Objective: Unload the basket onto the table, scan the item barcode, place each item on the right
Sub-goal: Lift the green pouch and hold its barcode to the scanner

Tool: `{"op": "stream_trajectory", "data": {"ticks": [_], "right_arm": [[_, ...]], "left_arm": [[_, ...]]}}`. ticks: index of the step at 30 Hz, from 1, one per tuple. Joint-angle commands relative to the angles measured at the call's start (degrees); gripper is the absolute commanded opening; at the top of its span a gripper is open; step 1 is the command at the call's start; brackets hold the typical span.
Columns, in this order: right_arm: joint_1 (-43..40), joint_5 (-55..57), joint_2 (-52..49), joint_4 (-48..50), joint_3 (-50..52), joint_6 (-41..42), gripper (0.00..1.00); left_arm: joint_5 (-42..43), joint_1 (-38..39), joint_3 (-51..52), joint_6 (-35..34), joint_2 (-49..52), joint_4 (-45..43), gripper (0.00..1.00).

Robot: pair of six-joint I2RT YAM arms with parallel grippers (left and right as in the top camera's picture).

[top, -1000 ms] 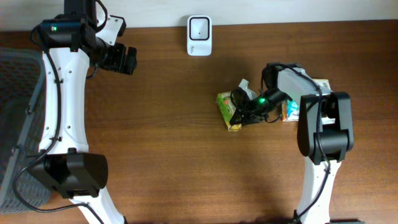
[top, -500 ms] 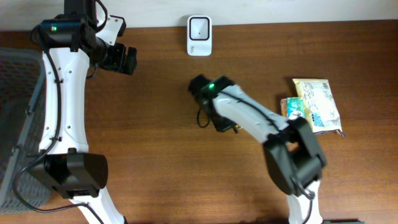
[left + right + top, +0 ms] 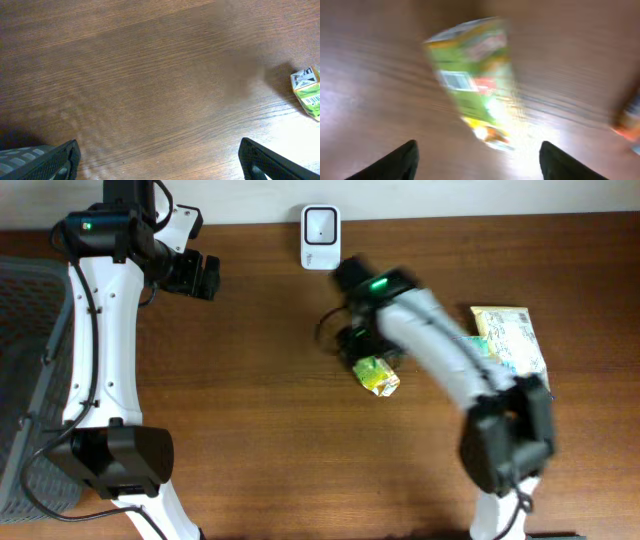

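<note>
Right gripper (image 3: 478,148) — stretched forward — gapes over green packet (image 3: 472,85).

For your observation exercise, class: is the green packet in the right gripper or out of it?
Out. The right gripper stands wide open, and the green packet lies ahead of it, not between its jaws.

One scanner (image 3: 320,224), one green packet (image 3: 376,375), one pale packet (image 3: 512,340), one basket (image 3: 25,310).
</note>
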State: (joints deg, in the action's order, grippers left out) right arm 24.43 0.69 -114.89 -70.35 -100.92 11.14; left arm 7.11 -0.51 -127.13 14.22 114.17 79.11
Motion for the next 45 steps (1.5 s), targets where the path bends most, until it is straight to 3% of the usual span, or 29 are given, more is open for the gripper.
{"op": "stream_trajectory", "data": {"ticks": [1, 3, 6, 9, 12, 15, 16, 17, 19, 23, 27, 33, 37, 41, 43, 45], "right_arm": [[-12.0, -21.1, 0.4, -2.2, 1.1, -13.3, 0.86], [-16.8, -29.4, -0.7, -1.1, 6.2, -18.0, 0.86], [-17.8, -32.8, -1.0, 9.5, 20.1, -18.4, 0.85], [-17.7, -35.2, -1.0, 20.9, 28.3, -18.2, 0.80], [-17.5, -37.5, -1.0, 26.3, 30.1, -18.2, 0.69], [-17.2, -36.2, -2.2, 28.0, 30.6, -18.2, 0.43], [-17.2, -36.3, -2.6, 28.2, 30.6, -18.2, 0.24], [-17.2, -36.3, -2.6, 28.0, 30.5, -18.1, 0.12], [-17.6, -37.9, -2.4, 27.7, 30.5, -18.1, 0.06], [-18.9, -54.1, 3.4, 25.1, 27.8, -20.2, 0.05], [-18.8, -70.2, 16.1, 18.3, 20.2, -24.2, 0.04], [-18.8, -75.5, 24.5, 20.7, 17.4, -15.9, 0.04], [-18.8, -75.5, 24.5, 35.9, 17.4, 3.6, 0.04], [-17.1, -62.1, 24.5, 39.6, 16.9, 10.8, 0.04], [-12.1, -42.6, 23.3, 31.5, 9.6, 7.8, 0.04], [-5.3, -19.7, 16.4, 18.0, -6.8, 0.7, 0.04]], "left_arm": [[0.6, -0.4, -0.6, 1.1, -0.4, -0.1, 0.99], [0.6, -0.4, -0.6, 1.1, -0.4, -0.1, 0.99], [0.6, -0.4, -0.6, 1.1, -0.4, -0.1, 0.99], [0.6, -0.4, -0.6, 1.1, -0.4, -0.1, 0.99], [0.6, -0.4, -0.6, 1.1, -0.4, -0.1, 0.99], [0.6, -0.4, -0.6, 1.1, -0.4, -0.1, 0.99], [0.6, -0.4, -0.6, 1.1, -0.4, -0.1, 0.99], [0.6, -0.4, -0.6, 1.1, -0.4, -0.1, 0.99], [0.6, -0.4, -0.6, 1.1, -0.4, -0.1, 0.99], [0.6, -0.4, -0.6, 1.1, -0.4, -0.1, 0.99], [0.6, -0.4, -0.6, 1.1, -0.4, -0.1, 0.99], [0.6, -0.4, -0.6, 1.1, -0.4, -0.1, 0.99], [0.6, -0.4, -0.6, 1.1, -0.4, -0.1, 0.99], [0.6, -0.4, -0.6, 1.1, -0.4, -0.1, 0.99], [0.6, -0.4, -0.6, 1.1, -0.4, -0.1, 0.99], [0.6, -0.4, -0.6, 1.1, -0.4, -0.1, 0.99]]}}
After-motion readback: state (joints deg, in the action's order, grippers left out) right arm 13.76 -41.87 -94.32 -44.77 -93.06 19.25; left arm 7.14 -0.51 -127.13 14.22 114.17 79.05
